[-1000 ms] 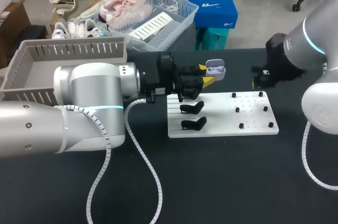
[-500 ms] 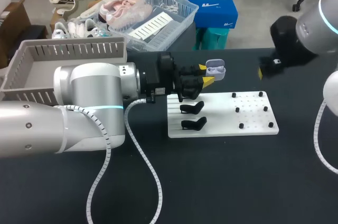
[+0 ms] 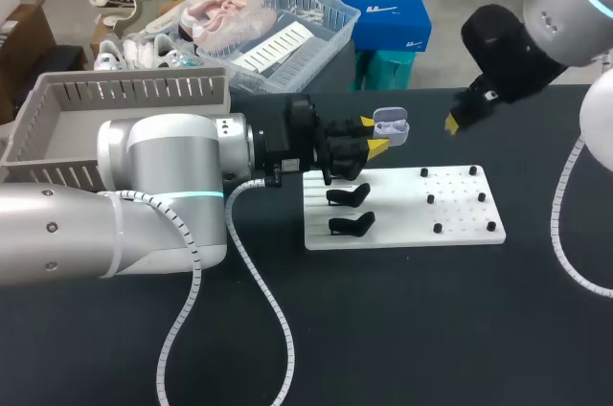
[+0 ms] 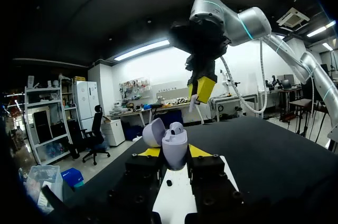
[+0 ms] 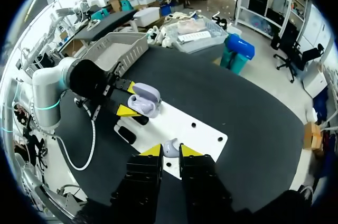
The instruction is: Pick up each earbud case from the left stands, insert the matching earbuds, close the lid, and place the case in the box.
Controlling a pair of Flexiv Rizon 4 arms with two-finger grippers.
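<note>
My left gripper is shut on a lavender earbud case held near the middle of the white board's far edge. The case's lid stands open, and in the left wrist view the case holds one earbud. My right gripper hangs to the right of the case and a little higher. It is shut on a small pale earbud, which sits between the yellow tips. In the left wrist view the right gripper hovers ahead of and above the open case.
Two empty black stands sit on the board's left part, and several small black pegs on its right. A grey slatted box stands at the table's far left, behind my left arm.
My right arm has risen and swung left, from beside the board's right end toward the open case, with the earbud in its fingers. The left arm and case have not moved.
</note>
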